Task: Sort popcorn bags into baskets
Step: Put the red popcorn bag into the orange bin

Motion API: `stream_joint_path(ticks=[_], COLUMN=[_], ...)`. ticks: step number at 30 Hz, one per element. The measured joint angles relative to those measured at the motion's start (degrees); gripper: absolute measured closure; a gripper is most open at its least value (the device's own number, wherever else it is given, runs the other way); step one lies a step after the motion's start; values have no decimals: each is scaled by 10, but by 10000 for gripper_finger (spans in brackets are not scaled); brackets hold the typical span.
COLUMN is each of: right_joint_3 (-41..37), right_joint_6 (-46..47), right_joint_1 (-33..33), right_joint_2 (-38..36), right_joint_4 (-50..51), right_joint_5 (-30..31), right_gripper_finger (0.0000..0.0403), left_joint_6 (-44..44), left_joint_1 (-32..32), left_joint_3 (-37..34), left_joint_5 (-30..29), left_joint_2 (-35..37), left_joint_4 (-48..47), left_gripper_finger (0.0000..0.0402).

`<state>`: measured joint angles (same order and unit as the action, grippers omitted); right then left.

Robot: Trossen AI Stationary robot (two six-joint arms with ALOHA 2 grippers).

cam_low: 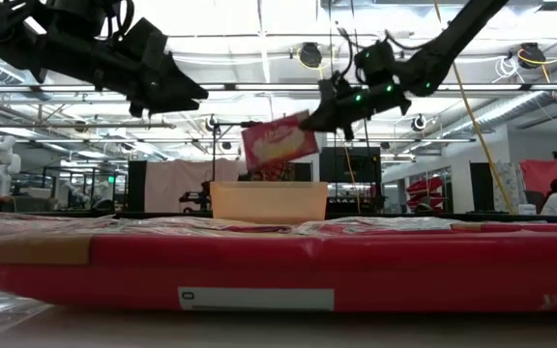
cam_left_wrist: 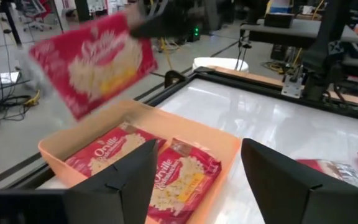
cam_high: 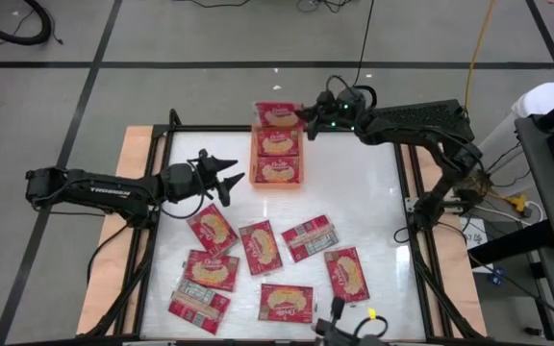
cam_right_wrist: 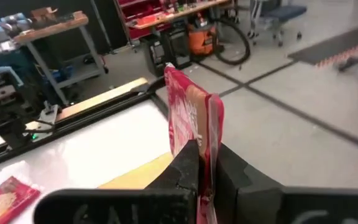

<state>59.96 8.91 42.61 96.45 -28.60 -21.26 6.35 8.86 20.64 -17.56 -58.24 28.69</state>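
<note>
I see the right claw (cam_high: 308,117) pinched on one popcorn bag (cam_high: 279,114), lifted over the orange basket (cam_high: 278,183) at upper centre, which holds two bags. My left claw (cam_high: 229,175) stands wide, empty, just left of it.

Lighting: bright, even, from overhead ceiling strip lights (cam_low: 259,60). Glare: soft sheen on the white table (cam_high: 354,192) top. Shadows: faint. Blur: lifted popcorn bag (cam_left_wrist: 92,62) smeared in left wrist view; nearest packet (cam_low: 278,275) out of focus in low view.
</note>
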Motion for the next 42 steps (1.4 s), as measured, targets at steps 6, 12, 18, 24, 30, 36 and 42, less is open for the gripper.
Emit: stream_joint_path(ticks=[6,12,18,24,30,36,42], right_joint_3=[0,0,-3,-3,-3,-3,-3], right_joint_6=[32,39,26,24,19,-34,-53], right_joint_1=[-13,-15,-19,-24,-32,-35,-36], right_joint_2=[62,88,92,91,91,91,89], right_joint_4=[-39,-37,-28,-20,-18,-5,-6], right_joint_5=[0,26,47,55,78,160,156], right_gripper_finger=[395,394,389,358,311,272,260], left_joint_6=[-9,-16,-27,-27,-17,-17,-6], left_joint_1=[0,0,0,0,0,0,0], left_joint_3=[0,0,0,0,0,0,0], left_joint_5=[0,0,0,1,11,14,27], left_joint_2=[0,0,0,0,0,0,0], left_joint_4=[3,-1,1,6,17,36,48], left_gripper_finger=[185,185,186,186,186,186,186])
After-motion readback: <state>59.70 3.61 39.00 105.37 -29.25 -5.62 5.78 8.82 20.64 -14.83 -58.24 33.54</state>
